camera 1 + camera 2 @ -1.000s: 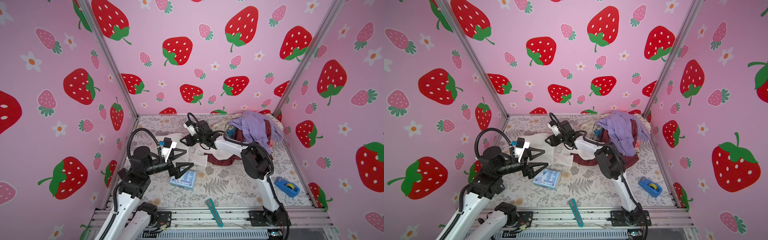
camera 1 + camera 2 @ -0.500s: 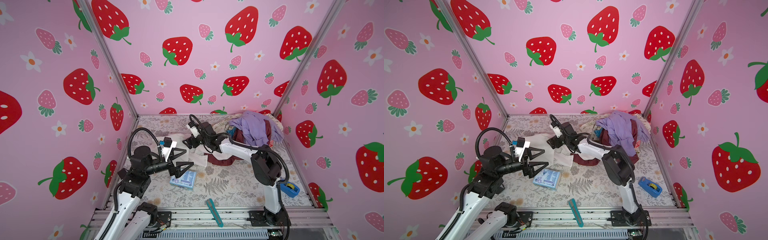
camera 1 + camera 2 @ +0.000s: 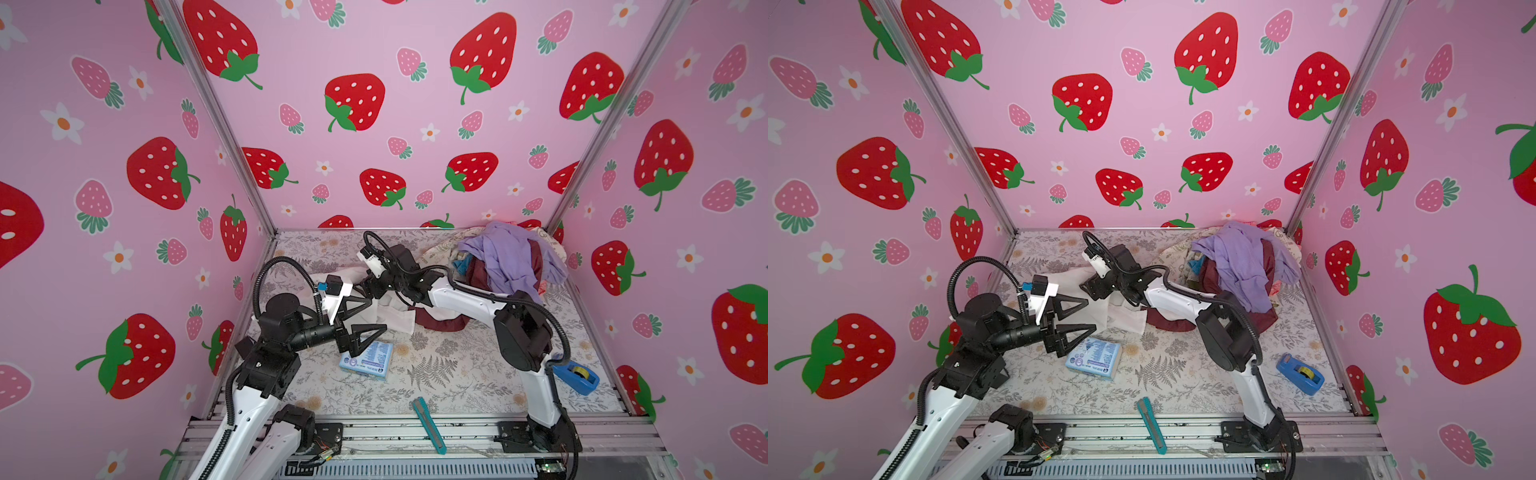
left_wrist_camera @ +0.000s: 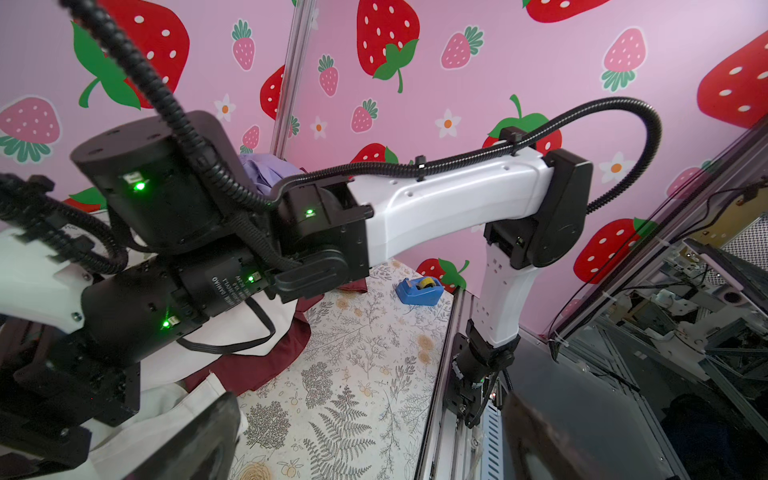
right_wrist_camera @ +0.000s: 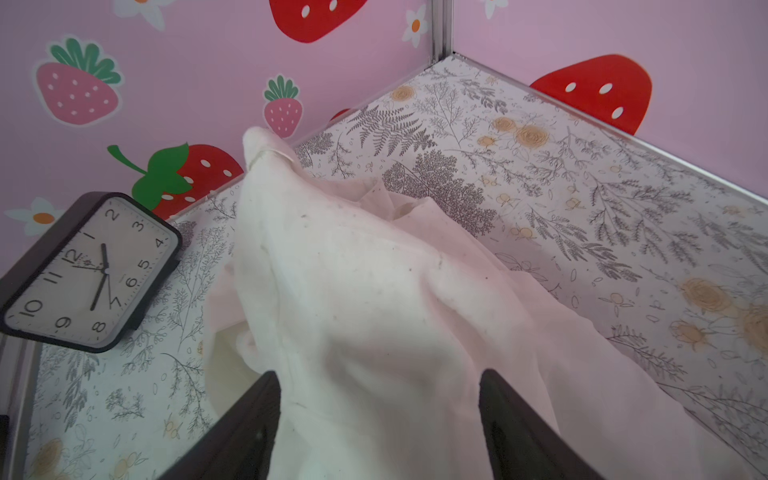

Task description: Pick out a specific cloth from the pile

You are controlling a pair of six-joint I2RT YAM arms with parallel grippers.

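The cloth (image 5: 374, 270), plain off-white with seams, lies crumpled on the table's left middle in both top views (image 3: 392, 318) (image 3: 1127, 318). My right gripper (image 5: 378, 374) hovers just over it, jaws wide apart, with a fold bulging up between the fingers (image 5: 257, 415) but not pinched. In a top view the right gripper (image 3: 372, 289) reaches across to the left. Close beside it my left gripper (image 3: 379, 312) (image 4: 370, 399) stands open and holds nothing, above the cloth's near edge. The pile (image 3: 511, 266) (image 3: 1241, 266), lavender over maroon, sits in the back right corner.
A blue packet (image 3: 368, 360) lies just in front of the left gripper. Near the front rail lies a teal utility knife (image 3: 430, 424). A blue tape dispenser (image 3: 575, 376) sits front right. A dark-framed clock (image 5: 87, 270) rests by the left wall beside the cloth.
The right gripper has risen a little, nearer the left gripper, and its elbow has swung rightward. The left arm has stayed still.
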